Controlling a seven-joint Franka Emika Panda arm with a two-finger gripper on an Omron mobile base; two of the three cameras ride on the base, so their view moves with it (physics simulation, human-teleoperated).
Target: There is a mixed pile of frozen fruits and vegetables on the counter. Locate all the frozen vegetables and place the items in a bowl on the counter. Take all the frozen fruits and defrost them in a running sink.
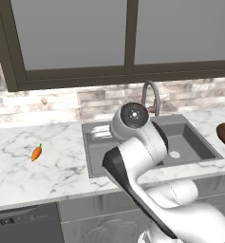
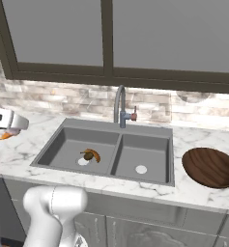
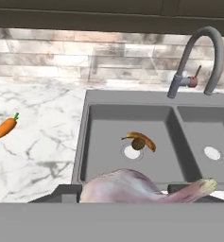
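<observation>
We hold the pinkish-white bulb between our fingers above the front rim of the sink, its rounded body close under the hand camera and its tapered stalk trailing toward the right basin; the fingers are clenched on it at about half their spread, though the fingertips themselves are hidden behind it. We judge it a light, firm, smooth-skinned thing, likely slick if frosted, best gripped across its widest, roundest part rather than by the thin stalk, which could slip or snap. The bulb is a vegetable, bound for the bowl, which sits on the tabletop just off the sink's right edge, near the front. The carrot lies alone on the tabletop well to the left of the sink, midway between the front edge and the back wall; slim and stiff, it looks easiest to take across its middle. The banana and kiwi rest touching each other beside the drain of the left basin. The tap arches over the divider at the back rim; we cannot tell whether water runs. The marble-look tabletop is flat, with a tiled backsplash and dark-framed window behind.
</observation>
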